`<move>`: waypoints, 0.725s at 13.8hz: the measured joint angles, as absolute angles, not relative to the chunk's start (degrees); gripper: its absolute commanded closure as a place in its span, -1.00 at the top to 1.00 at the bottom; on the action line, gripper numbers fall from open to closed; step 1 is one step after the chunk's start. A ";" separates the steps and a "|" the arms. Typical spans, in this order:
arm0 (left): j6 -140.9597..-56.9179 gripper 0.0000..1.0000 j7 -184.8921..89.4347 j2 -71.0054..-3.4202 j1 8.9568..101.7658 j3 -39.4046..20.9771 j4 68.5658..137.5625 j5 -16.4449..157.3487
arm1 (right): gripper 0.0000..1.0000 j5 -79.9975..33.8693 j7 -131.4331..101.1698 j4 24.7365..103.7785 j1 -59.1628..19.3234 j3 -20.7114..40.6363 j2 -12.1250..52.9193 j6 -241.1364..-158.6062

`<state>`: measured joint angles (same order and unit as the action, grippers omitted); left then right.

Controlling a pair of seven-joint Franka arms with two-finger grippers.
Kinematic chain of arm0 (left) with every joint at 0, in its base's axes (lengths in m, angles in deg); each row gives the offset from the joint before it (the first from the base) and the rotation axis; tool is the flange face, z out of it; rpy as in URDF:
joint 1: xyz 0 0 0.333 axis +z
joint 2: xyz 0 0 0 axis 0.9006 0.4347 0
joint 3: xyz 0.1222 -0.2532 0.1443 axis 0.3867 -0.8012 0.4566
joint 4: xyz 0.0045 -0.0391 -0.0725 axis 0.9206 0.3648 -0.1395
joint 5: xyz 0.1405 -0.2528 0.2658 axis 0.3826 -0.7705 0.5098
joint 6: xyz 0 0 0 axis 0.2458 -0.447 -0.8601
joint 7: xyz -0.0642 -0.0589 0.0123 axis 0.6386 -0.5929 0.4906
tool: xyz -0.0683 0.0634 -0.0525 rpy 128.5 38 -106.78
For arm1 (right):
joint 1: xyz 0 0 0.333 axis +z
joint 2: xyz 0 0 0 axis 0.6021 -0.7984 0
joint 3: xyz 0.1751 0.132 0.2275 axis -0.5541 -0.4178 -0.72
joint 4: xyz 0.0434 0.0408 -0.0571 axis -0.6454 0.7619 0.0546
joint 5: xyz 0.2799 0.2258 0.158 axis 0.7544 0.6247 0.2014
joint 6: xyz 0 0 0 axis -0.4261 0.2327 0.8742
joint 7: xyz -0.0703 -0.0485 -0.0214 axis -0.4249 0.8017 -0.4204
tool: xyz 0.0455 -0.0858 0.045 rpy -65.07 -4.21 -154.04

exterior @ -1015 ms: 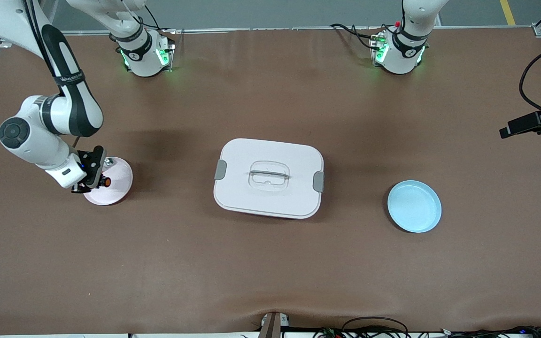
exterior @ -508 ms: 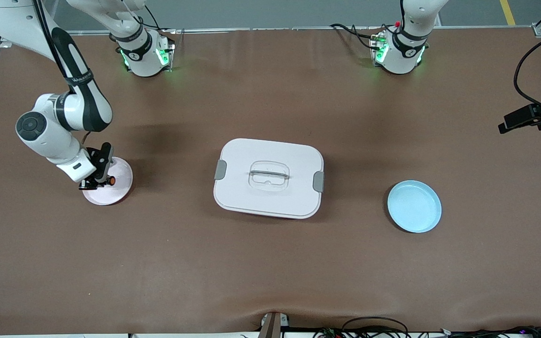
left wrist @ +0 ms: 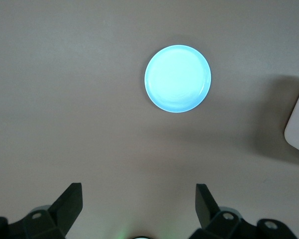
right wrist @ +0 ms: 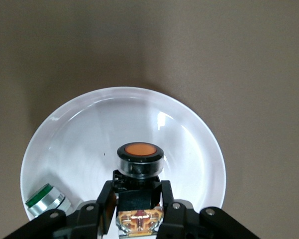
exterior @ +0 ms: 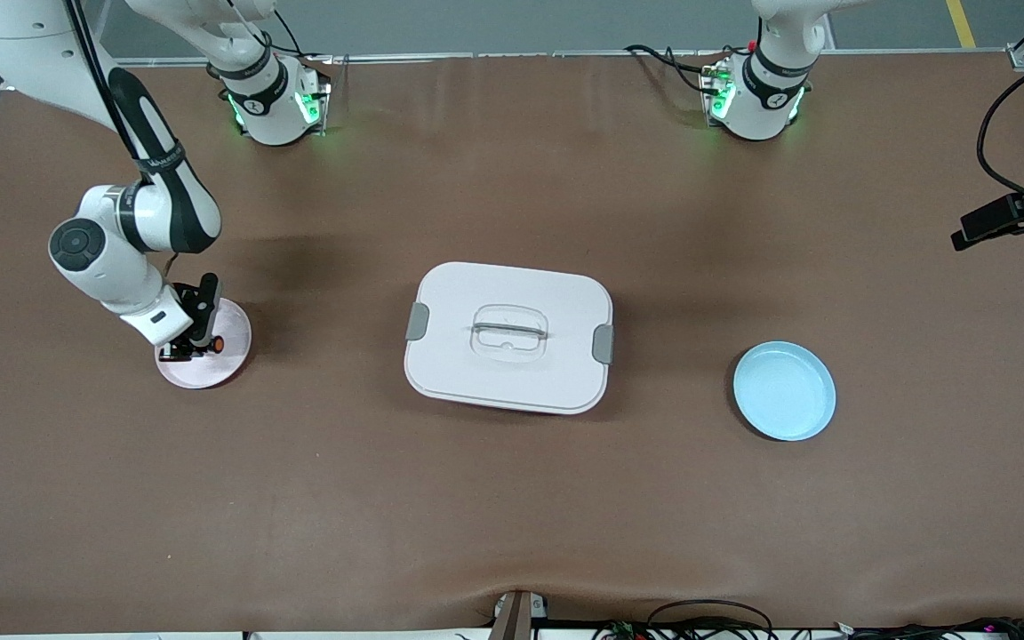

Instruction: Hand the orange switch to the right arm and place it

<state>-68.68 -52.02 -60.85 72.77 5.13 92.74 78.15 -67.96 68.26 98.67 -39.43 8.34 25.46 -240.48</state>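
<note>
Two grippers: right gripper [right wrist: 138, 206] clamped on orange switch [right wrist: 139, 158] over pink plate [exterior: 229, 356], poised for placing; left gripper [left wrist: 139, 209] spread, waiting above blue plate [left wrist: 177, 79].

Left hand [left wrist: 139, 199] fingers [left wrist: 69, 201] spread wide, high over table [left wrist: 64, 99]; blue plate [left wrist: 177, 78] below.

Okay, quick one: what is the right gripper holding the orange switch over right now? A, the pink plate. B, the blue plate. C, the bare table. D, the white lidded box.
A: the right gripper is shut on the orange switch over the pink plate, as both the front and right wrist views show.
</note>
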 measured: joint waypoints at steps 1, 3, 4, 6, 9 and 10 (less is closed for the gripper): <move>-68.68 1.00 -52.04 -60.92 70.23 7.80 92.80 78.15 | -1.00 -67.96 68.26 98.67 -39.44 8.36 25.21 -240.66; -68.68 1.00 -52.07 -60.96 68.29 9.79 92.83 78.15 | -1.00 -67.97 68.26 98.67 -39.44 8.36 24.97 -240.71; -68.68 1.00 -52.07 -60.97 68.00 9.92 92.84 78.15 | -1.00 -67.97 68.26 98.66 -39.44 8.37 24.80 -240.70; -68.68 1.00 -52.07 -61.07 67.09 10.33 92.85 78.15 | -1.00 -67.97 68.26 98.65 -39.44 8.37 24.29 -240.70; -68.68 1.00 -52.07 -61.42 65.30 11.98 92.85 78.15 | -1.00 -67.97 68.26 98.63 -39.44 8.37 23.79 -240.72; -68.68 1.00 -52.07 -61.58 65.27 12.28 92.85 78.15 | -1.00 -67.97 68.26 98.61 -39.44 8.38 23.79 -240.72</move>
